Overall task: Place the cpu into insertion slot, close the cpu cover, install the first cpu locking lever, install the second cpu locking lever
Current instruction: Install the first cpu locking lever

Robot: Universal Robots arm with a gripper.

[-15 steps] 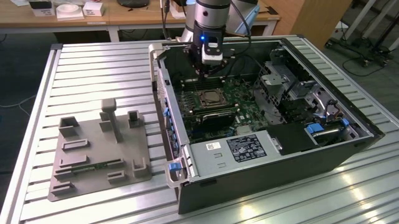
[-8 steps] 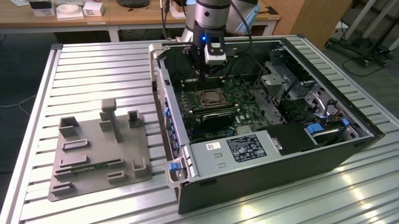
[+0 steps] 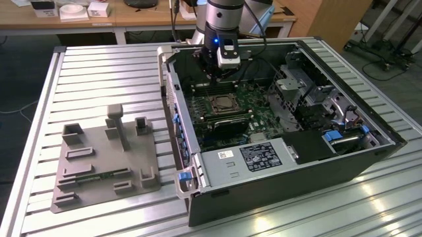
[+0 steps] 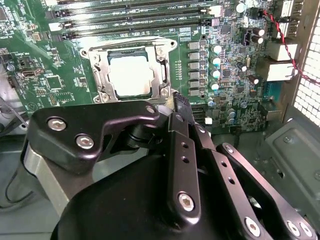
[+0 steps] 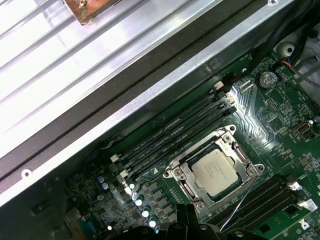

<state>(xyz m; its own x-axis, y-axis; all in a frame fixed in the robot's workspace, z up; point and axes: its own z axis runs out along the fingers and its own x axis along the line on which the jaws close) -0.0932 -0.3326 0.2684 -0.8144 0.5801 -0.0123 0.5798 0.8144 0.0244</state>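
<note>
The cpu (image 4: 129, 75) lies flat in the insertion slot (image 3: 221, 104) on the green board, silvery top up, also seen in the first wrist view (image 5: 216, 171). The cpu cover (image 4: 163, 75) lies down around it as a metal frame (image 5: 186, 173). A thin locking lever (image 5: 240, 200) stands raised from the slot's corner and slants toward my fingertips. My gripper (image 3: 220, 75) hangs inside the open computer case, just above the board beside the slot. Its fingertips (image 4: 179, 102) sit close together at the cover's edge, shut, and whether they pinch the lever is hidden.
Long black memory slots (image 5: 175, 130) run on both sides of the slot. The case wall (image 3: 173, 98) rises on the exterior view's left. A grey power supply box (image 3: 247, 157) sits in front and a drive cage (image 3: 297, 81) to the right. A grey fixture plate (image 3: 105, 158) lies outside on the table.
</note>
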